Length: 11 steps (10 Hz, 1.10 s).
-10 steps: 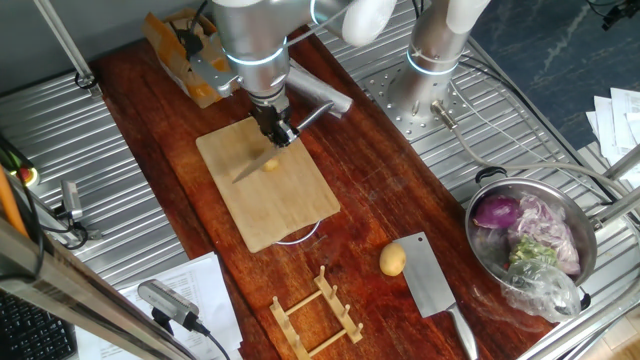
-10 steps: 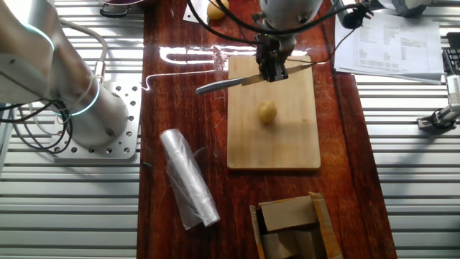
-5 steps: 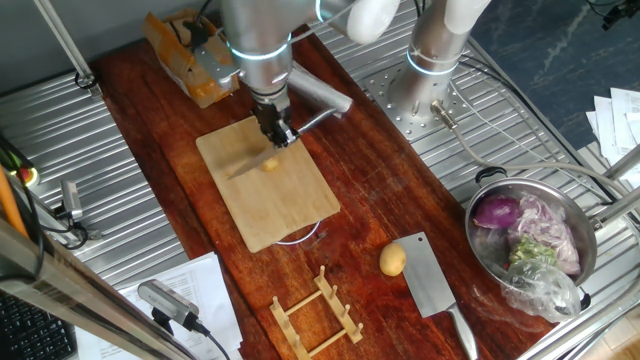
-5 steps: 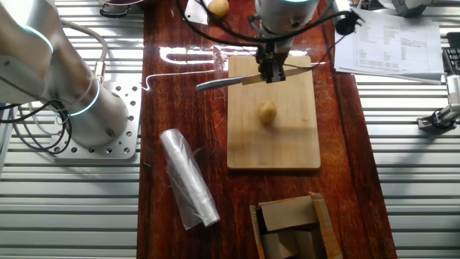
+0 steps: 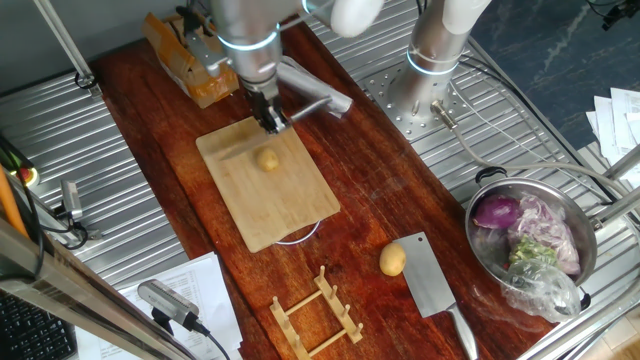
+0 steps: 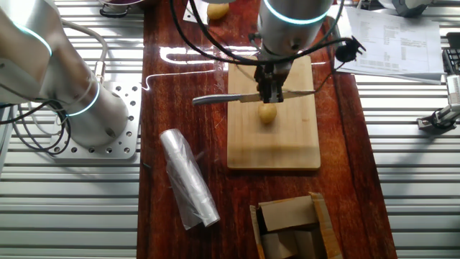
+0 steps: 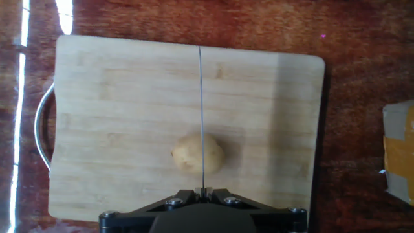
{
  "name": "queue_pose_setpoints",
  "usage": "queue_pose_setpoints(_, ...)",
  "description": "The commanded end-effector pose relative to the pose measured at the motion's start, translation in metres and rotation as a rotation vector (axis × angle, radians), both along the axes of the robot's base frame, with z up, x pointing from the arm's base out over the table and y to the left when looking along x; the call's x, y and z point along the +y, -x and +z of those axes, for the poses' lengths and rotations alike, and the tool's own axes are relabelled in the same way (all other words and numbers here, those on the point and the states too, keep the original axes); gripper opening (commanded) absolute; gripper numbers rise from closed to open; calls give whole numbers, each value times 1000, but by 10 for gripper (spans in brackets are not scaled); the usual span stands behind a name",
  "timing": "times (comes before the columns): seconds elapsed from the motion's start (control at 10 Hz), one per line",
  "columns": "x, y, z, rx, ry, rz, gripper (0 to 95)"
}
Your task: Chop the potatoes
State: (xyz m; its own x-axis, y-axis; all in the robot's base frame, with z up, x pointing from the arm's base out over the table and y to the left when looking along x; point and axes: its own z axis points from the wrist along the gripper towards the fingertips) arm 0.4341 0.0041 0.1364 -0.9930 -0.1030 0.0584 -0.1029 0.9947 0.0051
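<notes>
The gripper [image 6: 271, 92] is closed on the blade of a knife [image 6: 223, 98], near the handle, and holds it over the cutting board [image 6: 274, 147], the blade lying level and the handle reaching out past the board's edge toward the plastic roll [image 6: 188, 179] side. In the hand view the blade [image 7: 201, 116] is seen edge-on as a thin line that crosses the potato [image 7: 198, 154] near its middle (whether the edge touches the skin, I cannot tell). This potato is whole and lies about at the middle of the board [image 7: 129, 97], with bare wood all around it and well apart from every board edge. Its long axis runs across the blade line, only slightly longer than its width. A second potato [image 5: 393, 260] lies on the red-brown table [image 5: 370, 190], just beside a cleaver [image 5: 432, 281]. A cardboard box [image 6: 291, 226] stands near the board's far end
</notes>
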Motion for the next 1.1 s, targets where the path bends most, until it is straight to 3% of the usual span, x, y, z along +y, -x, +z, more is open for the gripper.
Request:
queue_pose_setpoints(0.1,-1,0,0,-30,-21,-1,0)
queue_pose_setpoints(0.2,-1,0,0,-35,-22,0,0)
queue_pose_setpoints(0.5,0,-30,-7,-45,-22,-72,0)
queue_pose_setpoints(1.1,-1,-31,-15,-39,-22,-113,0)
